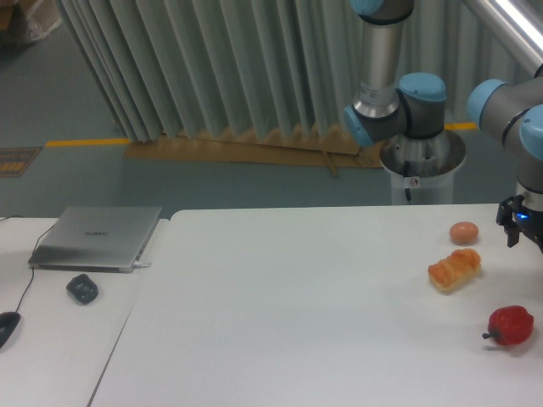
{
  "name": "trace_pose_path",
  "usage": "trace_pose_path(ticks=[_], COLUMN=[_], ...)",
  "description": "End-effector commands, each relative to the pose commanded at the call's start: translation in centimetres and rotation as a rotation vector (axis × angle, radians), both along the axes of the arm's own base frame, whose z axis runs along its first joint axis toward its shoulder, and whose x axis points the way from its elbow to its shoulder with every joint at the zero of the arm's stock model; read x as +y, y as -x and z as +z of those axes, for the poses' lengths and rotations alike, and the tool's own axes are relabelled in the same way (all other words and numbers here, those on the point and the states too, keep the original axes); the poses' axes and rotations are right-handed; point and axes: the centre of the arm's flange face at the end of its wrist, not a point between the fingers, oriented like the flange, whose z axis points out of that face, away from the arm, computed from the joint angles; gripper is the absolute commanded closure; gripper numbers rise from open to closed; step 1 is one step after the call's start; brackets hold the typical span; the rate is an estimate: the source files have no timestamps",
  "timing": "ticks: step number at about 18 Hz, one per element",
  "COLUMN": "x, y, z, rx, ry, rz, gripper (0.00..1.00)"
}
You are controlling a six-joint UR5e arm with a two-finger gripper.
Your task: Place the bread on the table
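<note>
- Resting on the table [297,305], the bread [455,270] lies at the right of the frame, tilted so its upper end points toward the upper right; nothing holds it, and I judge it is either already set down or not yet picked up.
- My gripper [523,231] sits at the far right edge of the frame, partly cut off, well apart from the bread and carrying nothing that I can see; whether its jaws are parted or closed I cannot tell from this view.
- I read the gripper's place, beside and above the bread's level, as clear of the objects rather than in contact with any.
- A round tan ball [463,232] lies just above the bread, near but not touching it, off the line between the bread and the gripper.
- A red pepper [510,326] lies in the lower right, apart from the bread.
- An approach from the right edge would, in my judgement, have a clear way between the ball and the pepper.
- At the left of the frame lie a closed laptop [97,237] and a dark small object [82,288], far from the work.
</note>
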Motion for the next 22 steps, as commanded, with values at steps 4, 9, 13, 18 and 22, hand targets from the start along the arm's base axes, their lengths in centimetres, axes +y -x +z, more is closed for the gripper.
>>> trace_pose_path(ticks=[4, 9, 13, 18, 22], x=[-0.1, -0.5, -0.7, -1.2, 0.6], y=[0.2, 0.4, 0.8, 0.7, 0.0], z=[0.1, 0.4, 0.0, -0.3, -2.6], rx=[-0.003, 0.002, 0.0, -0.017, -0.064], ry=[-0.011, -0.015, -0.003, -0.001, 0.037], rz=[0.005, 0.009, 0.014, 0.012, -0.015], gripper=[0.0, 0.0, 0.0, 0.0, 0.0])
